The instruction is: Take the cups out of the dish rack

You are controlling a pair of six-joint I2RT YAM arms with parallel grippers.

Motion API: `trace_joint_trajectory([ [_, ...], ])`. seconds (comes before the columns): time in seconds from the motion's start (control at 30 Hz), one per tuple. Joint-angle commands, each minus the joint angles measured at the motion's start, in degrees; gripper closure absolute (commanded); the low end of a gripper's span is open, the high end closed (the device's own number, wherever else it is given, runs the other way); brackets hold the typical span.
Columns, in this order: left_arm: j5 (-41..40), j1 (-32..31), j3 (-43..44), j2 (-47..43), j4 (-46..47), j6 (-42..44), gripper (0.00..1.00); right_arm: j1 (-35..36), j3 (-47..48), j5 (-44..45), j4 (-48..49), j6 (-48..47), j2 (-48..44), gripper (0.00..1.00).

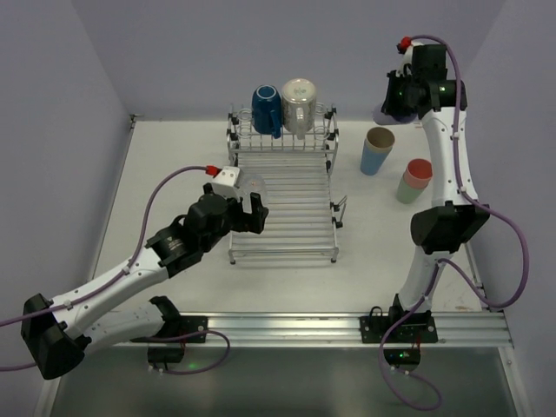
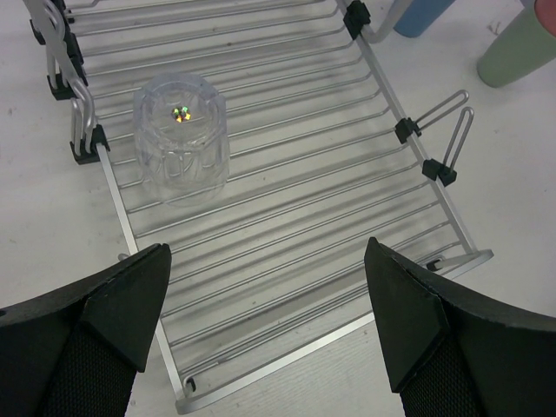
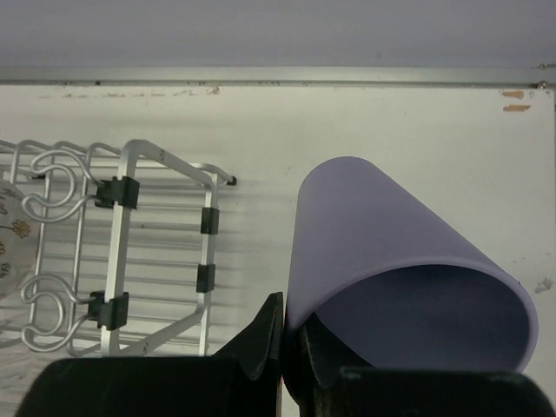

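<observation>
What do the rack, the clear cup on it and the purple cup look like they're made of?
The rack looks like metal wire with a bright chrome-like finish that glints along its thin rods. The clear cup is see-through, with the rods showing through its faceted walls; it could be plastic or glass. The purple cup is opaque and matte with a thin, even wall, so it is likely plastic.

No text, label, brand, number or sign can be read in any of the views. A small multicoloured glint is seen on the upturned base of the clear tumbler standing on the dish rack, but no characters can be made out in it.
</observation>
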Motion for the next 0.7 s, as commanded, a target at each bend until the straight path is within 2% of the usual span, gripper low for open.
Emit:
trace_joint_trajectory([
  [0.0,-0.2,-0.1,2.4,0.8,2.3,1.8,0.0,0.0,-3.2,-0.7,-6.0,-7.9,-1.7,1.0],
  [0.27,0.3,-0.1,2.4,1.8,3.1,1.9,0.0,0.0,-7.8,-0.2,-5.4,-8.0,-0.9,1.0],
  [0.67,0.2,-0.1,1.3,1.3,3.5,1.5,0.0,0.2,-4.6,-0.4,-7.3,-8.2,3.9,1.0],
])
